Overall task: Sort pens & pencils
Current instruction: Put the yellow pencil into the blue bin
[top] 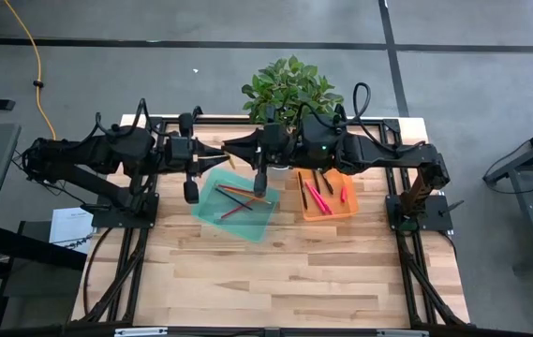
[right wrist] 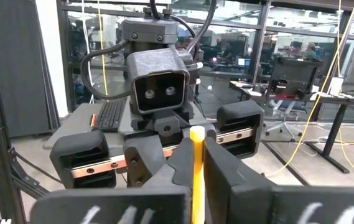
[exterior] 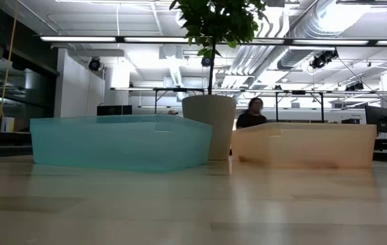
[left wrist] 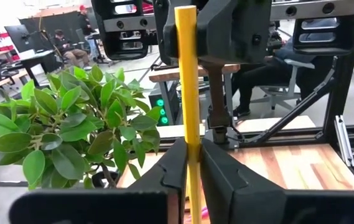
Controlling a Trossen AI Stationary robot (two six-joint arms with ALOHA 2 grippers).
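Both arms meet above the table's far middle, fingers pointing at each other. A yellow pencil (top: 230, 161) stands upright between them, clear of the table. My left gripper (left wrist: 193, 163) is shut on its lower part and my right gripper (right wrist: 196, 163) is shut near its upper end. The teal bin (top: 236, 201) below holds red and orange pencils (top: 238, 194). The orange bin (top: 328, 197) holds pink and black pens (top: 320, 192). In the low view both bins (exterior: 118, 139) (exterior: 309, 144) stand on the tabletop; no gripper shows there. My left gripper pinches the yellow pencil's shaft (left wrist: 191, 134) between its two fingers, coming level from the table's left and lying across it. The pencil stands upright, lifted clear. My right gripper pinches the same pencil just below its upper end (right wrist: 196, 134), level from the table's right, fingers across it.
A potted plant (top: 289, 89) stands at the table's far edge, behind my right gripper and forearm; its pot (exterior: 209, 122) shows between the bins. Bare wood stretches over the table's near half (top: 266, 281). A person (exterior: 251, 112) sits in the room beyond.
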